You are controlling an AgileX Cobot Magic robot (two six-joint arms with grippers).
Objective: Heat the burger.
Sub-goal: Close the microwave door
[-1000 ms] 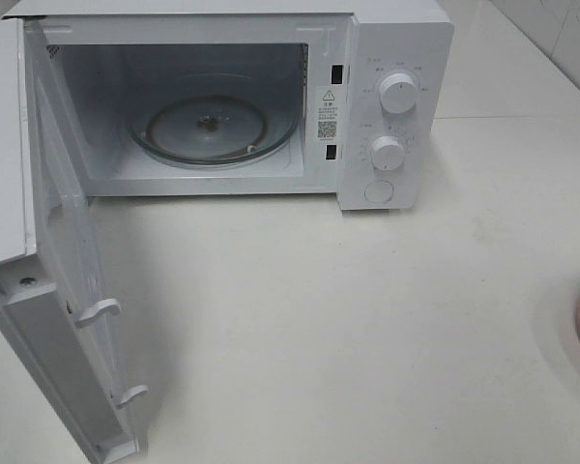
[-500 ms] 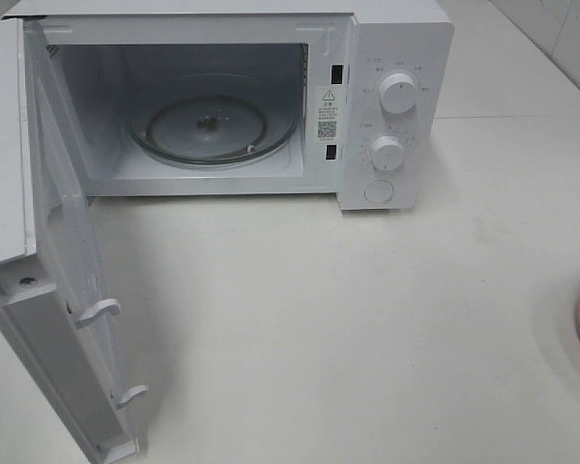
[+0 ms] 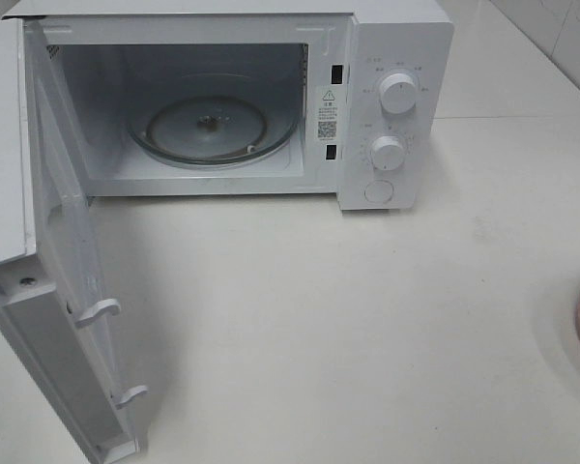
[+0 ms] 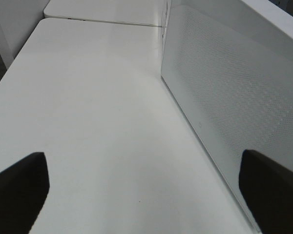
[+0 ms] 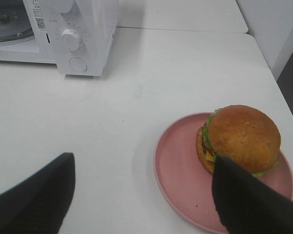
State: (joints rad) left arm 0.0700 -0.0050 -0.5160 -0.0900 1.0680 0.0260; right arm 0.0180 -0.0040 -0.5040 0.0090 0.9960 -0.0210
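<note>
Your right pincer [image 5: 141, 195] hangs with its jaws apart and empty just short of the burger [image 5: 241, 139], which sits on the pink plate [image 5: 178, 168] on the bench [image 3: 367, 319], well apart from the microwave [image 3: 396, 58]. Your left pincer [image 4: 144, 187] is spread wide too, holding nothing, beside the swung-out door [image 3: 48, 251]. You look to be at the reach-and-grasp step — next, bracket the bun evenly and close gently, then carry it to the glass turntable [image 3: 208, 126].
</note>
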